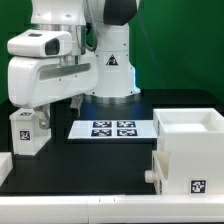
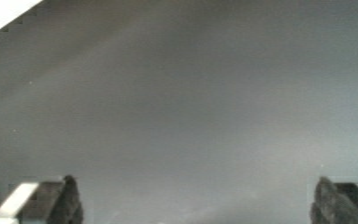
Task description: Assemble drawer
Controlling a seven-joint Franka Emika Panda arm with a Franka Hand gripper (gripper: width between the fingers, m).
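Note:
The drawer [image 1: 186, 172] is a low white tray at the exterior view's front right, with a small knob on its left end. The taller white casing [image 1: 190, 127] holds it, its opening facing up. My gripper [image 1: 45, 113] hangs at the exterior view's left, far from both and largely hidden under the white arm. In the wrist view my gripper [image 2: 194, 205] is open. Its two dark fingertips [image 2: 48, 203] stand wide apart with nothing between them, over a blurred grey surface.
A small white block with a tag [image 1: 27, 132] stands just below and beside the gripper. The marker board [image 1: 113, 128] lies mid-table in front of the robot base [image 1: 112, 70]. Another white part [image 1: 5, 166] shows at the exterior view's left edge.

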